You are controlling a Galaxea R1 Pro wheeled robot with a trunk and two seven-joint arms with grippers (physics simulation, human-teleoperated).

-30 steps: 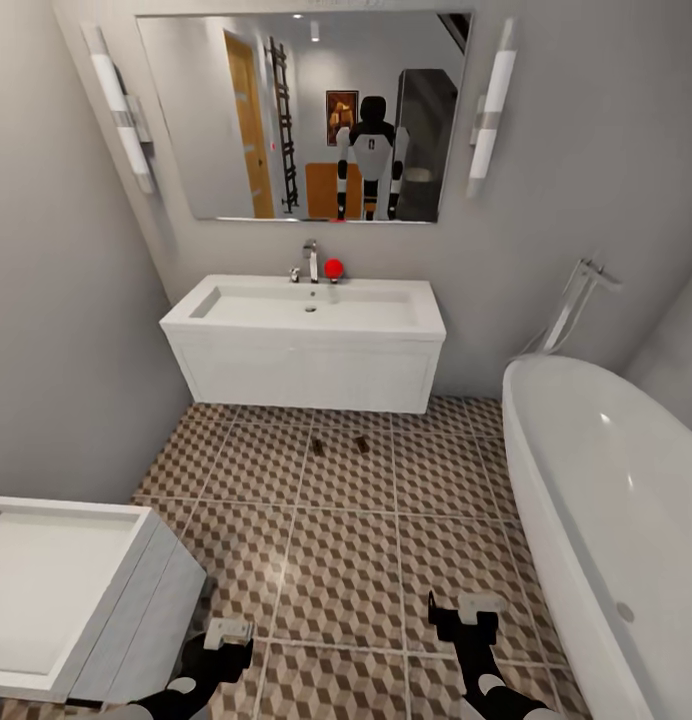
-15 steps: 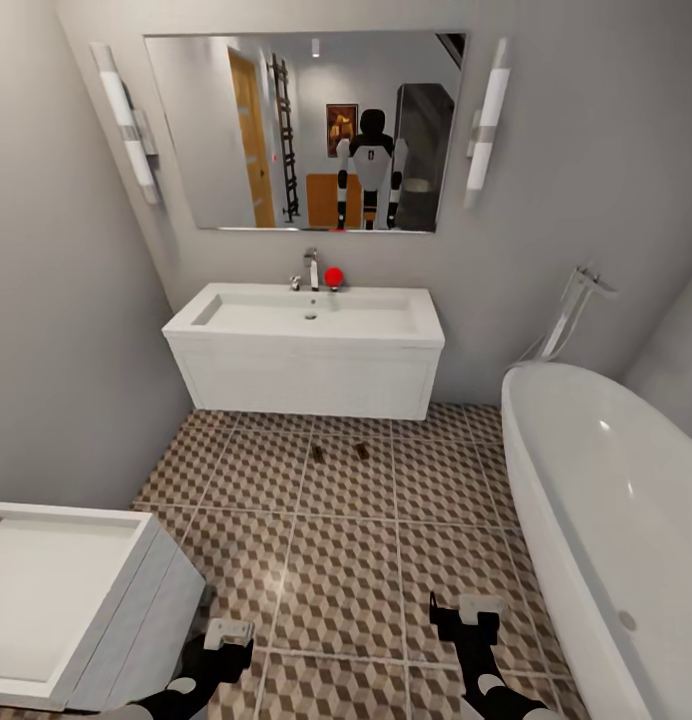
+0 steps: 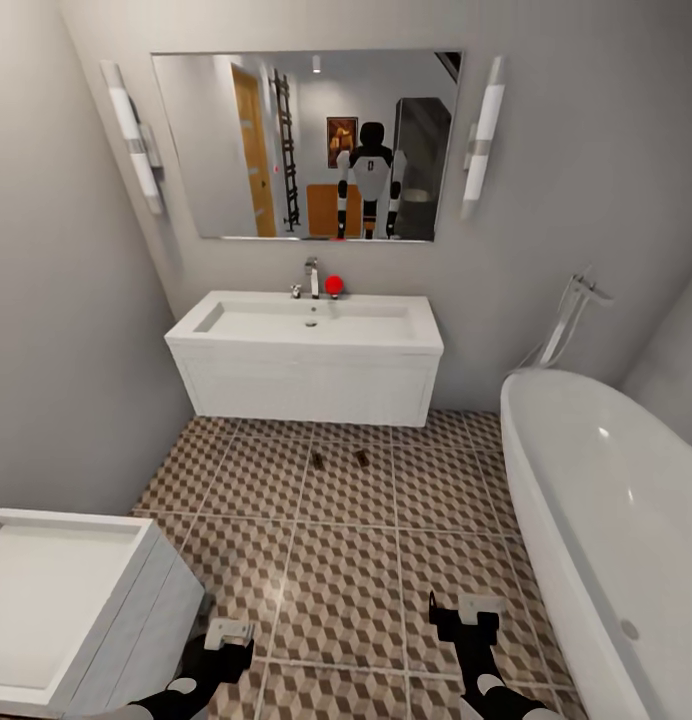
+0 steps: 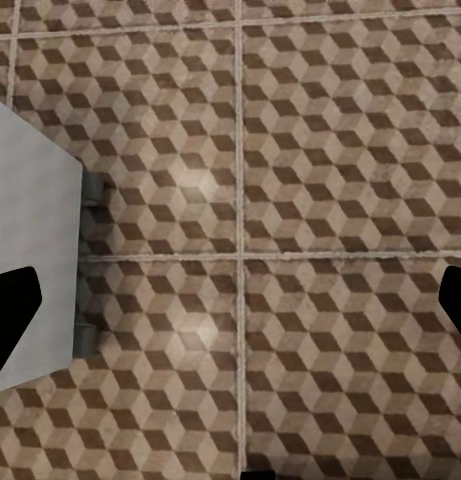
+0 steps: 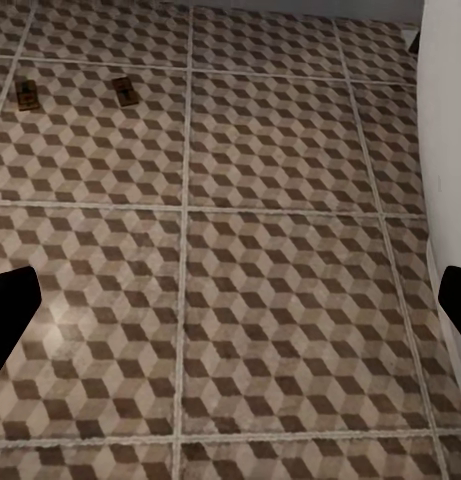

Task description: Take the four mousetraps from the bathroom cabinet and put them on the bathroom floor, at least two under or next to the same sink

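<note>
Bathroom, facing the sink, two traps down on the tiles.

I see the bathroom floor point(image 3: 346, 570) with its cube-pattern tiles running from my base to the far wall, where the bathroom sink point(image 3: 306, 355) hangs under a mirror point(image 3: 306, 145). Two mousetraps, one point(image 3: 317, 460) and the other point(image 3: 362, 458), lie side by side on the tiles just in front of the sink; they also show far off in the right wrist view point(image 5: 28, 96) point(image 5: 123, 90). A white bathtub point(image 3: 606, 520) edges the right, a small white unit point(image 3: 76, 600) the near left, leaving an open lane of tile between. My left gripper point(image 3: 226, 640) and right gripper point(image 3: 466, 615) hang low over the near floor, both spread wide and holding nothing.
</note>
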